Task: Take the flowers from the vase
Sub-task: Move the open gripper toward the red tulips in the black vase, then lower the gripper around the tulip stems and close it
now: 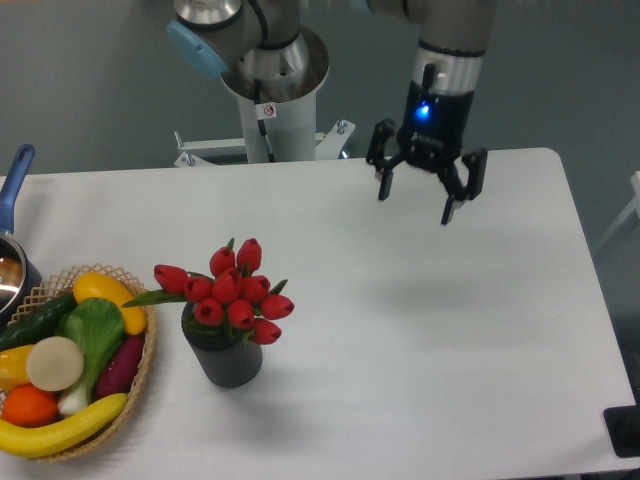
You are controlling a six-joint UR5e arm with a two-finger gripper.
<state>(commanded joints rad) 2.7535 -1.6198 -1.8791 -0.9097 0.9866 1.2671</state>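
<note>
gripper: black two-finger gripper point(414, 204) on the silver-and-black wrist, blue light lit on its body; jaws spread wide, nothing between them; fingers point down, tilted a little, hanging in the air over the far part of the desk, right of centre
arm: grey UR5e base column point(272, 95) with a light-blue joint cap, standing behind the desk's far edge
desk: white rounded-corner desk point(430, 350); faint gripper shadow on it below and in front of the gripper
flowers: bunch of red tulip buds with green leaves point(228, 293), heads up, stems down inside the vase; one green leaf sticks out left toward the basket; left of centre, nearer the front edge than the far edge
vase: small dark grey ribbed cylindrical vase point(231, 362), upright on the desk, just beside the basket's right rim; cannot tell if they touch
gripper vs flowers: well apart, gripper up and to the right of the bunch, no contact
basket: woven wicker basket point(142, 372) at the front-left corner, partly cut off by the frame; holds a yellow banana, yellow pepper, green leafy vegetable, dark cucumber, purple eggplant, an orange fruit and a white round slice
pan: metal pan with a blue handle point(15, 173) at the left edge, mostly out of frame
</note>
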